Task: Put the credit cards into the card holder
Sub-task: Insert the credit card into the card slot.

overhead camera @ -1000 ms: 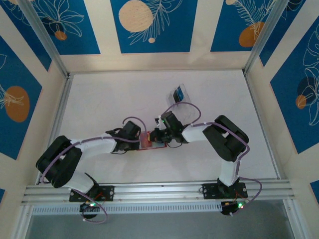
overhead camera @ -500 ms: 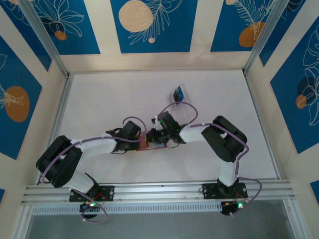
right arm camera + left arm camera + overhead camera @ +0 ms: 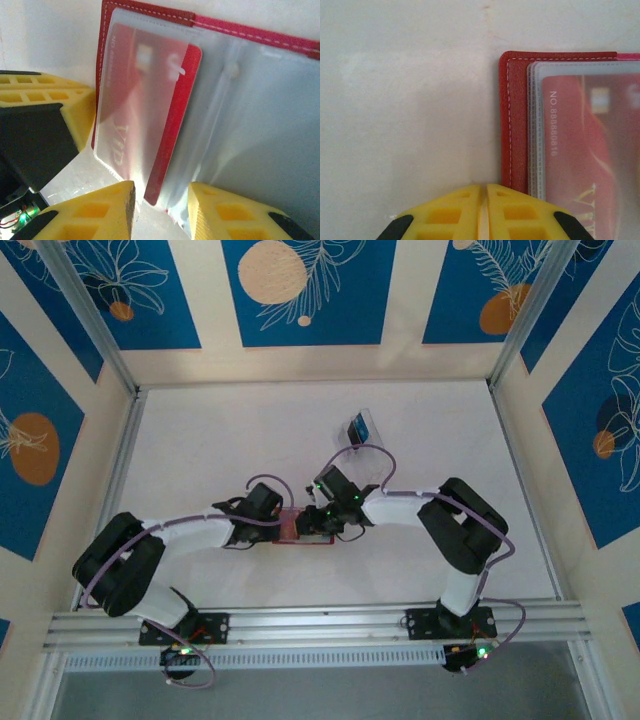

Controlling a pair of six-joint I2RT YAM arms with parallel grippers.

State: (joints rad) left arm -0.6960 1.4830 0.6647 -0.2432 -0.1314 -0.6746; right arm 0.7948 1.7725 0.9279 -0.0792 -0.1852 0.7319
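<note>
white table (image 3: 200, 450), arms (image 3: 400, 506) bent toward card holder (image 3: 292, 527)

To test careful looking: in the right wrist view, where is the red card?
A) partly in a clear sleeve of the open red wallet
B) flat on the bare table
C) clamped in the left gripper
A: the red card lies partly under a clear sleeve of the card holder.

The card holder (image 3: 295, 526) is laid open on the tabletop (image 3: 220, 440), red with white stitching and clear plastic sleeves. A red card (image 3: 172, 120), printed with a number and "VIP", is partly covered by one sleeve. A blue card (image 3: 357, 427) is seen well apart, farther back.
</note>
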